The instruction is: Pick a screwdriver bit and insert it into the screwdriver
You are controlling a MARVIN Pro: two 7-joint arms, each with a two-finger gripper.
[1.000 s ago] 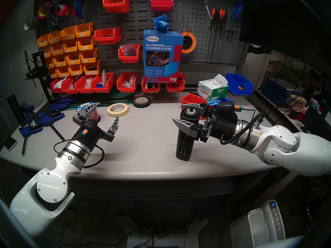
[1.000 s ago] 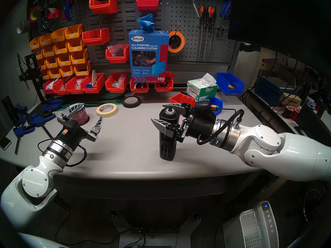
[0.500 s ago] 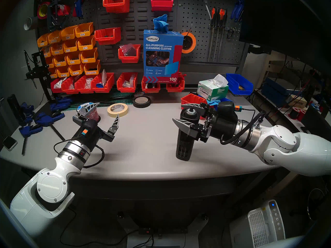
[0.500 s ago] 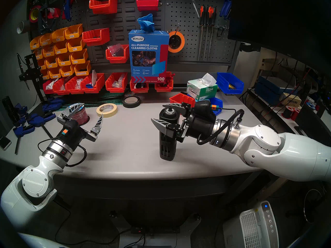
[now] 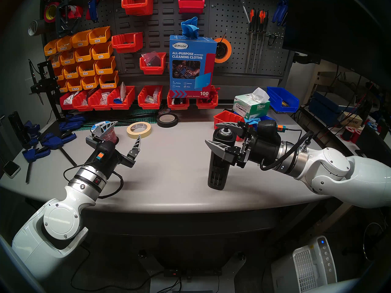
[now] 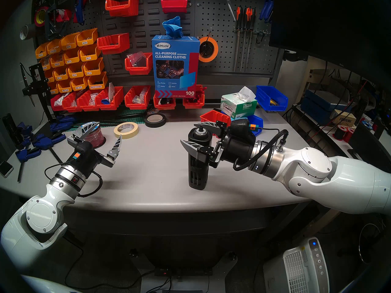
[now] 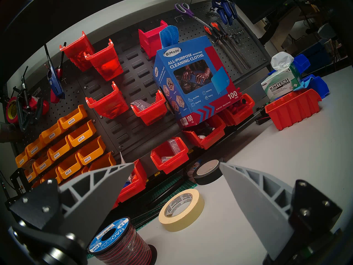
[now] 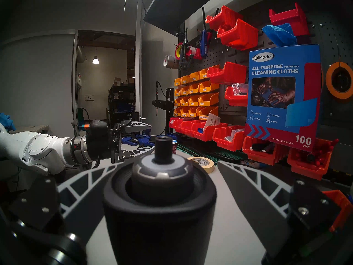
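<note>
A grey tabletop [image 5: 173, 170] stands before a pegboard wall of red and orange bins. The screwdriver [image 5: 220, 157], a thick black column with a silver ring and socket on top and vertical slots low down, stands upright on the tabletop's right half. The right pincer [image 5: 215, 132] reaches in level from the right with one finger on each side of the screwdriver's upper part; the fingers are spread wide, and whether they press its sides cannot be told. The left pincer [image 5: 127, 128] hangs above the tabletop's left side, spread wide and empty, well apart from the screwdriver. Just beyond it sit a spool of red wire [image 5: 109, 134], a cream tape roll [image 5: 139, 129] and a black tape roll [image 5: 167, 120]. No screwdriver bit can be picked out.
</note>
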